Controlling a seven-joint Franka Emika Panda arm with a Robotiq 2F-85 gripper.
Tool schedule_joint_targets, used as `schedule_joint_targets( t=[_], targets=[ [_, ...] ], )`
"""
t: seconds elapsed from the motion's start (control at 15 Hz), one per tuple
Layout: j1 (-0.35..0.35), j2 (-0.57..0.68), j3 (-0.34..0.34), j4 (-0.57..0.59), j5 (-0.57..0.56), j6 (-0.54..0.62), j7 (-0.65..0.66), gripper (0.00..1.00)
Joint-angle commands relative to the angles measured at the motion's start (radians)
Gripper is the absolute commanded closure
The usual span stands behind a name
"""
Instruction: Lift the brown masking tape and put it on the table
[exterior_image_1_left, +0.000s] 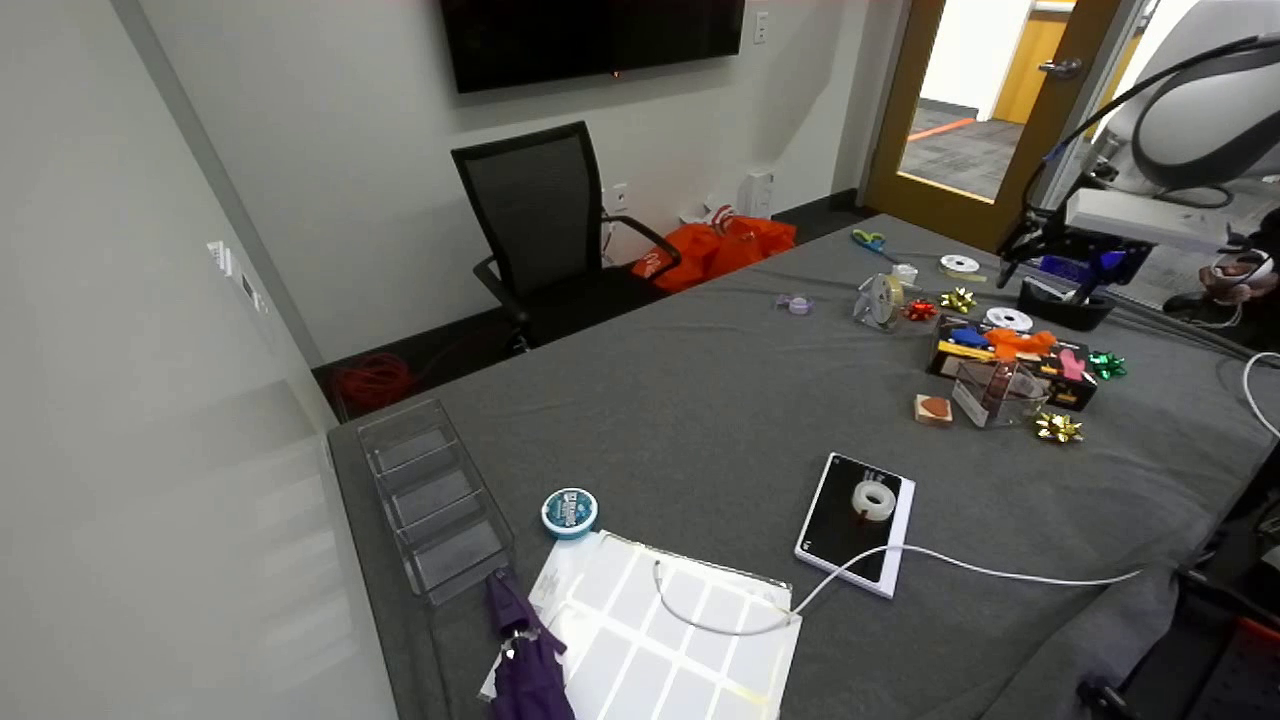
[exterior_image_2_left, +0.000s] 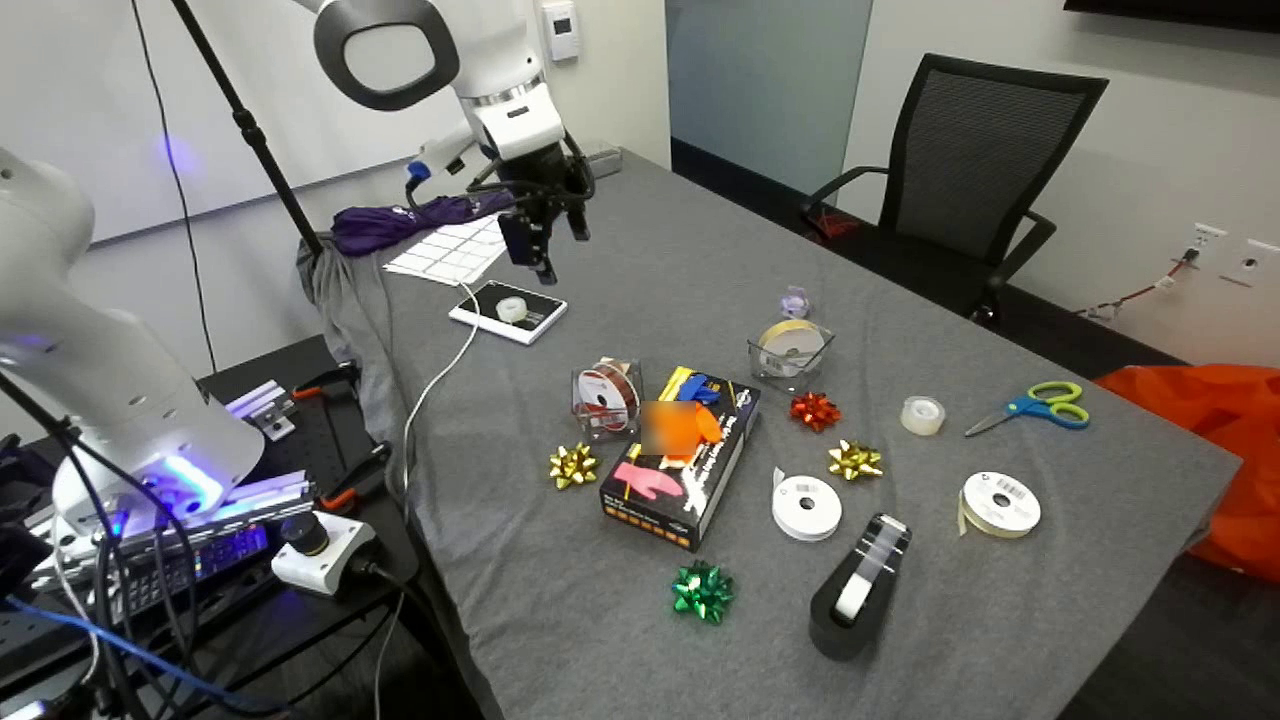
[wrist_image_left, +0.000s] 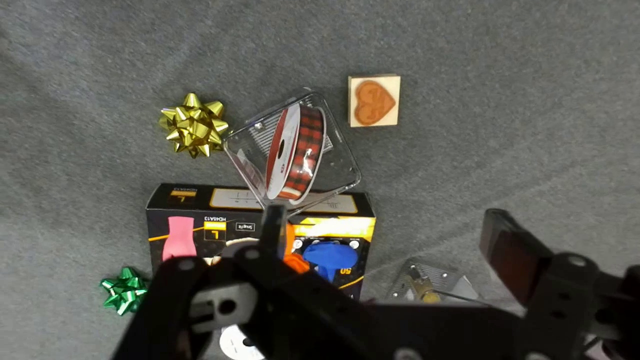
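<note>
The brown masking tape appears to be the reddish-brown plaid roll with a pale side. It stands tilted in a small clear box in the wrist view and also shows in both exterior views. The clear box rests on the dark grey table, against a black glove box. My gripper is open and empty. It hangs well above the tabletop, apart from the roll. In the wrist view the roll lies just beyond the left finger's tip.
A black glove box touches the clear box. Nearby are a gold bow, a heart stamp and another clear box with a tan roll. A pale tape ring lies on a black-and-white box, crossed by a white cable.
</note>
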Motion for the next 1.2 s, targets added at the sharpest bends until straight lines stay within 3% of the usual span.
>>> schedule_joint_targets(
  t=[0.0, 0.07, 0.53, 1.13],
  targets=[
    [-0.001, 0.088, -0.024, 0.051, -0.102, 0.035, 0.111, 0.00],
    [0.015, 0.040, -0.028, 0.021, -0.049, 0.014, 0.058, 0.00],
    [0.020, 0.086, -0.040, 0.047, -0.077, 0.025, 0.095, 0.00],
    [0.039, 0.251, -0.076, 0.089, -0.082, 0.073, 0.215, 0.00]
  ],
)
